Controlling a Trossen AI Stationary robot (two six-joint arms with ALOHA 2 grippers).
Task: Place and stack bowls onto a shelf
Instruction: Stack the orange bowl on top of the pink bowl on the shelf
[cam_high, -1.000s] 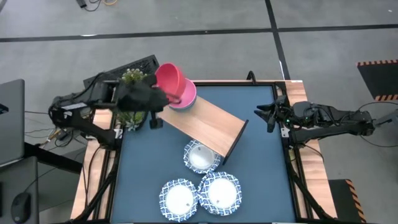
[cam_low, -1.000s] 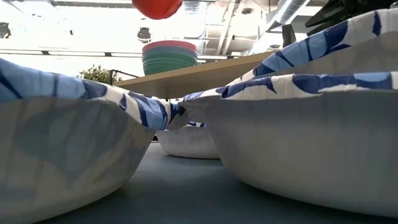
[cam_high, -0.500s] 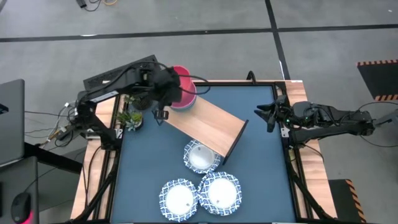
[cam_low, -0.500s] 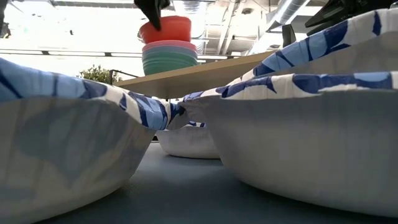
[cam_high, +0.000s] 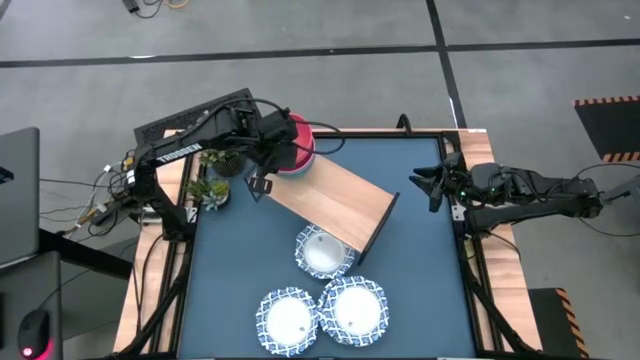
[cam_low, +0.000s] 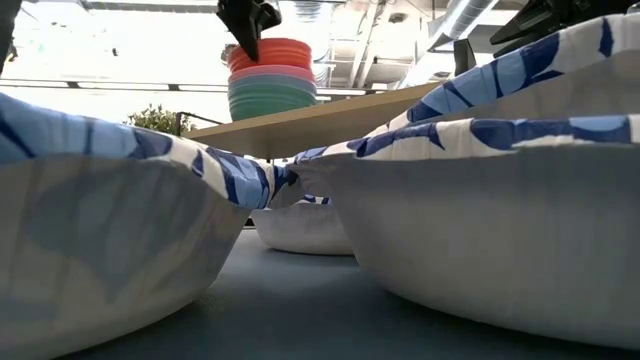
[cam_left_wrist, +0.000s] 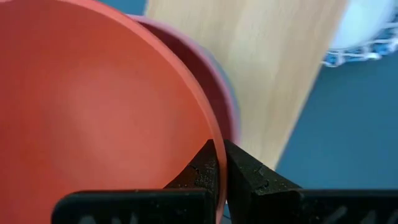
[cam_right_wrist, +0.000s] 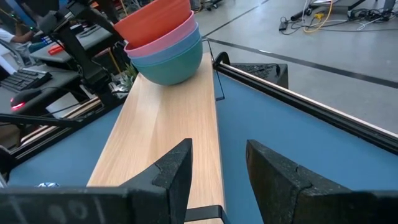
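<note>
A red bowl (cam_high: 298, 134) sits on top of a stack on the far left end of the light-wood shelf (cam_high: 335, 205). Under it are a pink bowl (cam_right_wrist: 169, 38), a pale blue one and a green bowl (cam_right_wrist: 173, 65). My left gripper (cam_high: 266, 138) stands over the red bowl's left rim and is shut on it. Three white bowls with blue-patterned rims (cam_high: 322, 250) (cam_high: 287, 320) (cam_high: 353, 308) rest on their bases on the dark blue tabletop, near the shelf's other end. My right gripper (cam_high: 424, 186) waits open at the table's right edge. My left gripper pinches the red bowl's rim (cam_left_wrist: 208, 134) on the side toward the table's left, one finger inside the bowl and one outside. The fingers (cam_low: 247, 30) come from above, pointing down. The bowl sits upright and level, nested in the pink bowl below it.
Small potted plants (cam_high: 210, 185) stand at the table's left edge beside the stack. The shelf runs slantwise from far left toward the table's middle, and its black end frame (cam_high: 378, 228) is close to one white bowl. Bare blue tabletop (cam_high: 420, 280) lies to the right.
My left gripper has carried the red bowl from high up, where it hung tilted, toward the table's right and down onto the stack. The bowl has turned level and now sits nested in the pink one. The gripper has kept its hold on the rim.
</note>
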